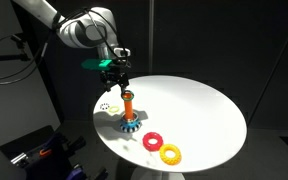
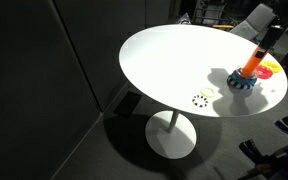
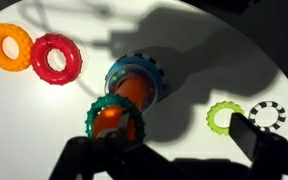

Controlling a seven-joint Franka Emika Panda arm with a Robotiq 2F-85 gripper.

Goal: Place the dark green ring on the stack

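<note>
In the wrist view the dark green ring (image 3: 116,118), toothed and teal-green, sits round the top of the stack's orange peg (image 3: 130,97). The peg rises from the blue toothed base (image 3: 144,70). My gripper (image 3: 169,150) is open above the stack. Its dark fingers (image 3: 256,140) stand wide apart, one right at the ring, the other well off to the side, with nothing held. In an exterior view the gripper (image 1: 118,78) hangs just over the stack (image 1: 129,108). The stack (image 2: 250,72) stands near the table's edge in an exterior view.
The red ring (image 3: 56,58) and the yellow ring (image 3: 8,45) lie side by side on the white round table (image 1: 199,105). A light green ring (image 3: 224,117) and a black-and-white ring (image 3: 268,115) lie on the stack's other side. The table edge is close.
</note>
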